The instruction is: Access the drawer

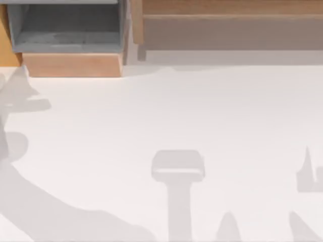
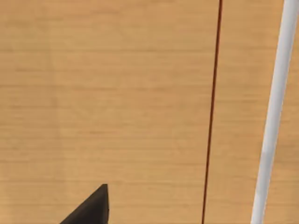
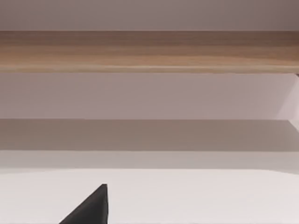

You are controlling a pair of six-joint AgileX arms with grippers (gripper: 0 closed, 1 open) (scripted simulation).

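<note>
Up at the far left of the table (image 1: 161, 126), an open grey compartment is sitting above a light-brown base. Beside it, the long wooden shelf (image 1: 227, 20) is running off to the right. The left tool (image 2: 91, 210) is pointing very close at a plain wooden face with a thin dark line. The right tool (image 3: 91, 210) is hanging over the white table, facing the shelf ahead of it. Whether either tool is released or clenched cannot be told.
</note>
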